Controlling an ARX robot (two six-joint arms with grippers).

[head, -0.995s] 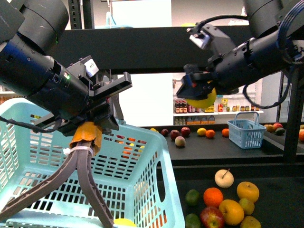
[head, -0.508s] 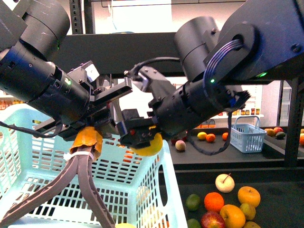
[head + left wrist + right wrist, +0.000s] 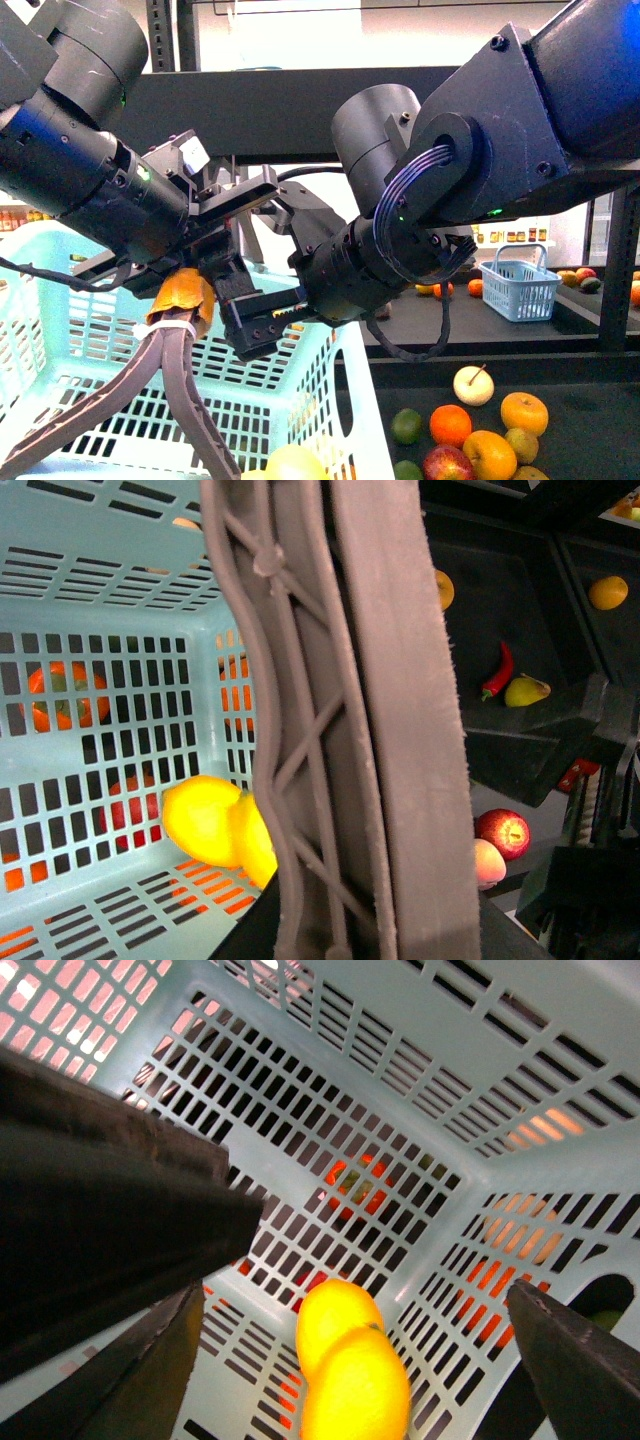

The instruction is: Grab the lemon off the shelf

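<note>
1. Since the earlier frame, the lemon [image 3: 295,465] has been let go. It was seen clamped in the right gripper [image 3: 255,328] at the rim then, and is now down on the floor of the pale blue basket [image 3: 325,400].
2. Right gripper: the jaws are seen apart and empty, hanging just above the basket's near rim. The wrist view confirms the wide gap, with nothing between the fingers.
3. Two yellow fruits are noted touching in the basket's bottom corner in both wrist views. Which one was just dropped cannot be told.
4. Left gripper [image 3: 222,262]: judged to be closed on the basket handle [image 3: 178,345] at its orange-wrapped top, with the basket hung tilted from it.
5. The shelf [image 3: 300,100] is behind both arms, and loose fruit [image 3: 470,420] is left on its lower tray.
6. Task judged nearly done, with only withdrawal of the right arm remaining.
7. Risks:
   - The right gripper sits close to the handle and the left gripper. A sideways pull-out could knock them and set the basket swinging.
   - A cable loop [image 3: 405,350] hangs near the rim and could snag as the arm is lifted.
   - With the basket tilted, the round lemon could roll into the low corner.
</note>
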